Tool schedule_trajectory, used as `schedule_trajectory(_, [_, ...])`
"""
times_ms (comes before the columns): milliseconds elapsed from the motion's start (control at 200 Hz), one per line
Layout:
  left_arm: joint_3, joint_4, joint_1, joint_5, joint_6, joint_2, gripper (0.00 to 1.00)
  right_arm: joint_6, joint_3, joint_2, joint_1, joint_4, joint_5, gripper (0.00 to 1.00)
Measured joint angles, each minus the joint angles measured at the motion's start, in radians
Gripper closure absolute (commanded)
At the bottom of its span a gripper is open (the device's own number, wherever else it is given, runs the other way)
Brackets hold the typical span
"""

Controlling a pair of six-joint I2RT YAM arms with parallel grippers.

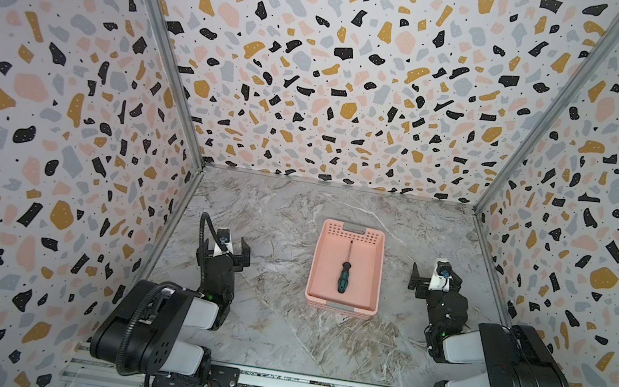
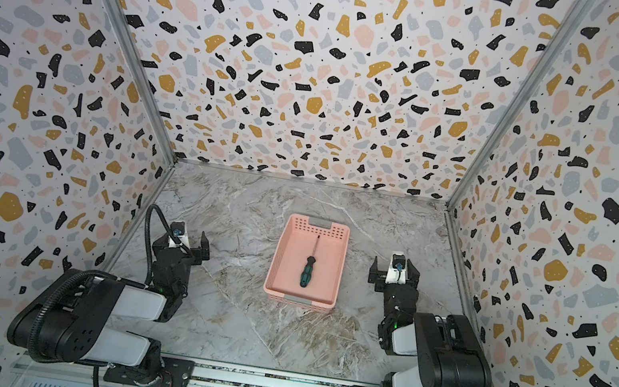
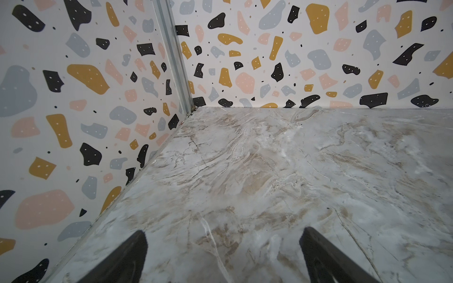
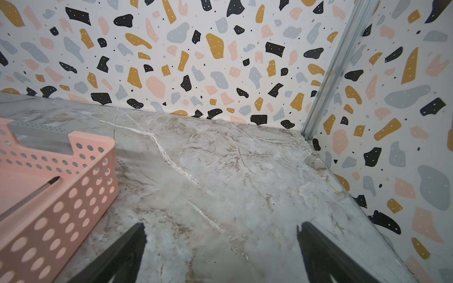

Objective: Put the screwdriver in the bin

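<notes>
Left gripper [image 3: 223,254]: we see black, wedge-shaped fingers spread wide, nothing between them, over bare marble.
Right gripper [image 4: 220,250]: we find matching black fingers parted and empty, beside the bin.
Table [image 1: 270,323]: smooth grey-beige veined marble pattern.
Bin [image 1: 340,304]: shallow salmon plastic rectangle, perforated walls, grey end tabs.
Screwdriver [image 1: 343,278]: we see it flat on the bin floor; chunky green-black handle nearer, thin shaft pointing away.

I see a matt pink plastic bin [image 1: 340,304] with perforated walls, a screwdriver [image 1: 345,272] with a dull metal shaft, and a marble-look table [image 1: 270,323] with a soft sheen.
</notes>
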Motion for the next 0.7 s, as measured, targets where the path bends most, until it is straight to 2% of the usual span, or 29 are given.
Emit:
schedule_trajectory(200, [0.0, 0.0, 0.002, 0.005, -0.007, 0.0, 0.0, 0.052, 0.01, 0.0, -0.049, -0.056, 0.0, 0.01])
schedule_trajectory(701, [0.0, 0.0, 0.004, 0.009, -0.008, 0.0, 0.0, 0.026, 0.008, 0.0, -0.035, -0.069, -0.098, 0.01])
